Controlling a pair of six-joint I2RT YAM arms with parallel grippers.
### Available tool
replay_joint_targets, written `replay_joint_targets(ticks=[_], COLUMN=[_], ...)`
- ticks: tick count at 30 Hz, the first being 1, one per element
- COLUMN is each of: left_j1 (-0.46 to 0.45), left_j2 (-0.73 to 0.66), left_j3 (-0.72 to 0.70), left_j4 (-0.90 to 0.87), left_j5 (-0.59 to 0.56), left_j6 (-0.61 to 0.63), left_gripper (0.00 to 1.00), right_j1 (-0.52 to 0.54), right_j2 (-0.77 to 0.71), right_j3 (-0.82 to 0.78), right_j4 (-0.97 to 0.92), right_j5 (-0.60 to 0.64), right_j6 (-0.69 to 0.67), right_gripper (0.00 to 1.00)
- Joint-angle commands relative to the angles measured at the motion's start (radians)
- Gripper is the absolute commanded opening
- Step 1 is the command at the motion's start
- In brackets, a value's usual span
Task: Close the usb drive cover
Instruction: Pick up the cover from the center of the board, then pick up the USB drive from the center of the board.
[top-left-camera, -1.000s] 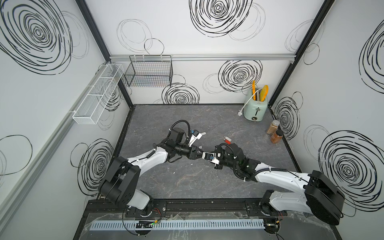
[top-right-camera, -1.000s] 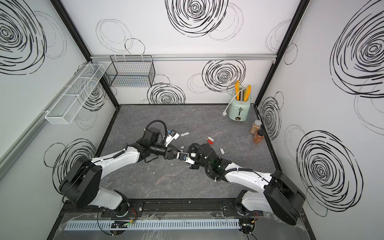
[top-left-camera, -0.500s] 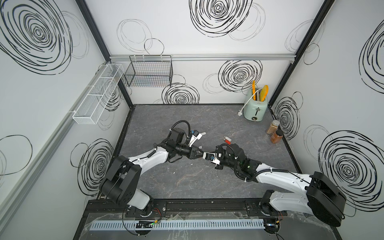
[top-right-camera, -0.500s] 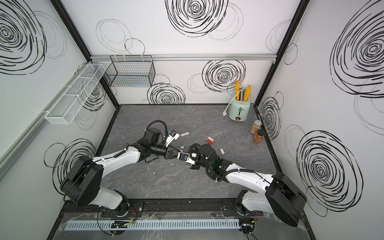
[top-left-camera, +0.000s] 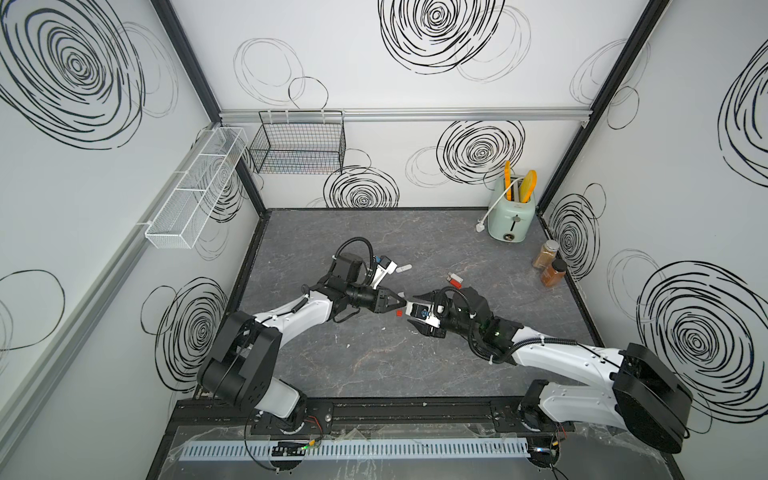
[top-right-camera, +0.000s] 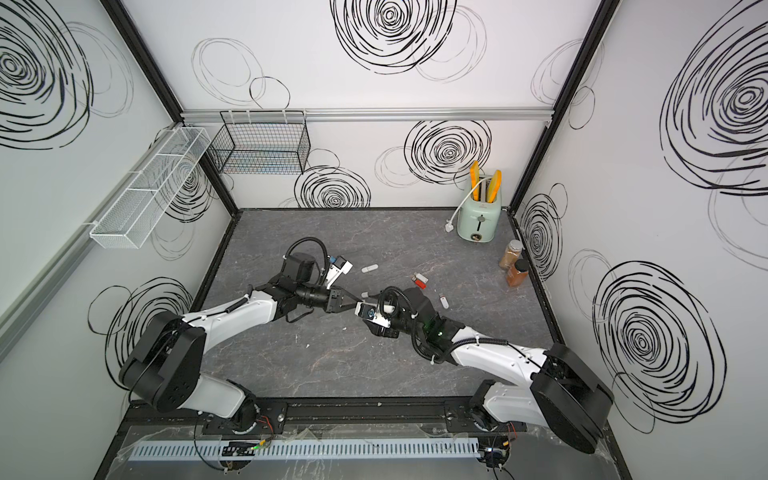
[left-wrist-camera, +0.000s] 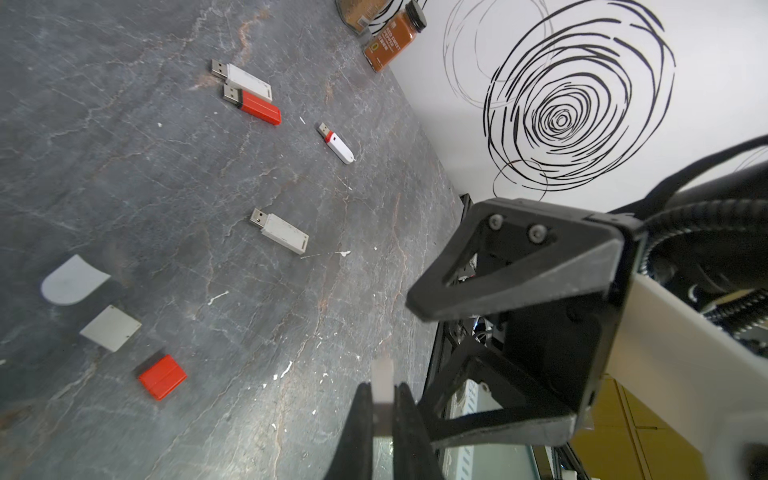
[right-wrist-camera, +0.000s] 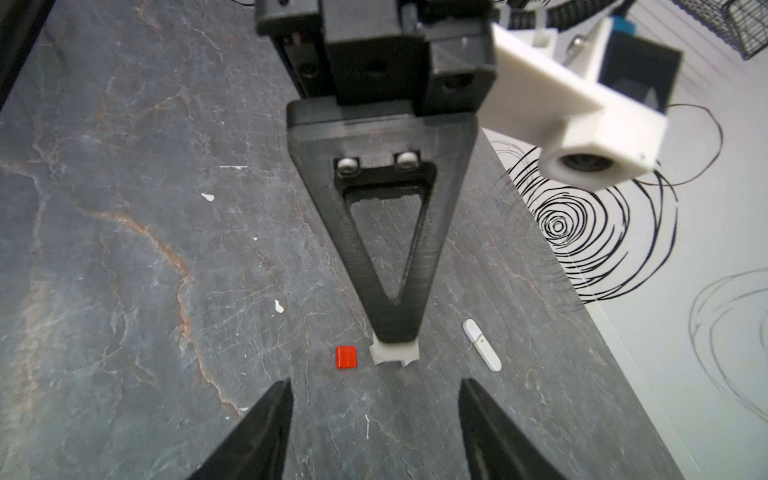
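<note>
My left gripper (left-wrist-camera: 382, 390) is shut on a thin white usb drive (left-wrist-camera: 382, 373) that sticks out past the fingertips. From the right wrist the same drive (right-wrist-camera: 392, 354) peeks out under the left finger, above the table. Whether its cover is on I cannot tell. My right gripper (right-wrist-camera: 374, 401) faces it with jaws wide open and holds nothing. In a top view the left gripper (top-left-camera: 400, 300) and the right gripper (top-left-camera: 417, 312) meet tip to tip at mid-table. A loose red cover (right-wrist-camera: 345, 356) lies just below them.
On the table lie several uncapped drives, among them a red drive (left-wrist-camera: 253, 106) and a grey-white drive (left-wrist-camera: 280, 232), plus a rounded white cover (left-wrist-camera: 70, 282) and a grey cover (left-wrist-camera: 110, 328). A capped white drive (right-wrist-camera: 482, 345) lies near the wall. A toaster (top-left-camera: 511, 216) and spice jars (top-left-camera: 550, 266) stand back right.
The right gripper has opened and let go of the drive. The left gripper has shut on it. Both arms have stayed nearly in place.
</note>
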Motion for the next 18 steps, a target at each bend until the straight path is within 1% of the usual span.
replay_joint_targets(ticks=[1, 4, 6, 11, 13, 18], left_j1=[0.019, 0.037, 0.043, 0.042, 0.040, 0.036], left_j2=[0.000, 0.006, 0.015, 0.038, 0.045, 0.051], left_j3=[0.026, 0.042, 0.051, 0.085, 0.086, 0.088], left_j4=[-0.013, -0.042, -0.052, -0.093, -0.092, -0.104], left_j5=[-0.005, -0.010, -0.010, -0.002, -0.002, -0.004], left_j6=[0.024, 0.034, 0.038, 0.055, 0.055, 0.061], left_gripper=[0.00, 0.00, 0.00, 0.00, 0.00, 0.00], right_j1=[-0.027, -0.076, -0.102, -0.199, -0.221, -0.255], right_j2=[-0.014, -0.024, -0.030, -0.024, -0.012, 0.036], right_j3=[0.034, 0.069, 0.083, 0.136, 0.144, 0.184], right_j4=[-0.029, -0.077, -0.087, -0.191, -0.223, -0.341], right_j5=[0.027, 0.016, 0.037, 0.040, 0.078, 0.143], right_j6=[0.087, 0.191, 0.257, 0.458, 0.543, 0.661], right_gripper=[0.72, 0.80, 0.85, 0.85, 0.84, 0.82])
